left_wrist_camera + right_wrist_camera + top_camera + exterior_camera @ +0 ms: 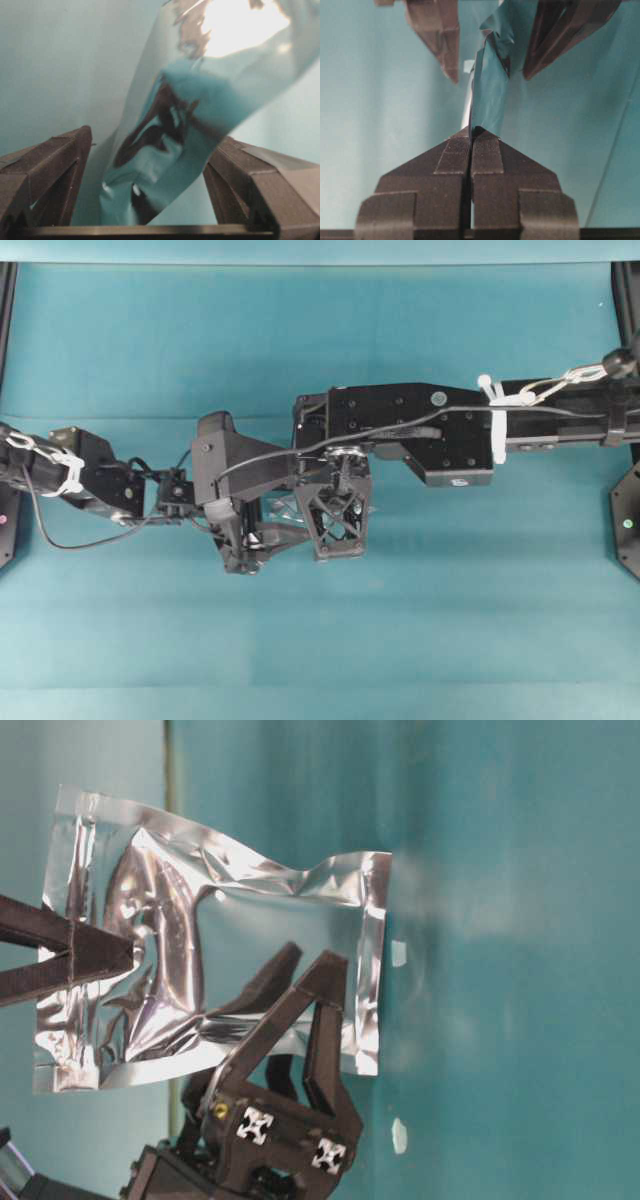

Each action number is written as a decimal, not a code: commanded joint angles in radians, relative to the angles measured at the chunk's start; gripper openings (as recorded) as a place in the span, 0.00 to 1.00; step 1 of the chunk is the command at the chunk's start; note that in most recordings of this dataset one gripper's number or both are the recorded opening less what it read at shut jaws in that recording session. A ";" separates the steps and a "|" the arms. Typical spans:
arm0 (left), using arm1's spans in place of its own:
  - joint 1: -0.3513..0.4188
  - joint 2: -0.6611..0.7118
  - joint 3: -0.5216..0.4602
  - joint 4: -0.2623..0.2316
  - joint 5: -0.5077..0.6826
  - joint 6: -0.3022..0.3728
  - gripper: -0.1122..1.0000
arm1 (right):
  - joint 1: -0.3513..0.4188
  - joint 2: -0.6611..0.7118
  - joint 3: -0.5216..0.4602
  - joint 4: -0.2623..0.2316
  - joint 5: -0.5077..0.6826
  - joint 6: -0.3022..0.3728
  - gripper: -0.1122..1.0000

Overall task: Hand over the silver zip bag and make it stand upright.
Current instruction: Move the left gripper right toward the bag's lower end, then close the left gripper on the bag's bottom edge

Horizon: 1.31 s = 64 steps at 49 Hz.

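Clenched right end effector (471, 137) is pinching the crinkled silver zip bag (250, 920); left end effector (150, 180) is straddling it, released.

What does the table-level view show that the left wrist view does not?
Only the table-level view shows the whole bag, crinkled, with its sealed edges, and the right gripper shut on one end of it from the left of the picture.

Only the left wrist view shows, from close behind, that the foil stands in the gap between the left gripper's fingers, both of them clear of it.

Both show the bag held off the teal table and the left gripper open around it.
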 commanded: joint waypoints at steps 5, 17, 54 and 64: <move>-0.002 0.005 -0.025 0.002 -0.002 0.002 0.83 | 0.003 -0.015 -0.005 -0.002 -0.005 0.011 0.07; -0.003 0.005 -0.026 0.002 0.000 0.006 0.50 | 0.003 -0.015 0.002 -0.002 -0.005 0.011 0.07; -0.003 0.006 -0.040 0.002 0.040 0.080 0.41 | 0.003 -0.026 0.015 0.008 -0.009 0.041 0.14; -0.005 0.006 -0.037 0.002 0.040 0.080 0.41 | 0.002 -0.035 0.011 0.008 -0.014 0.052 0.53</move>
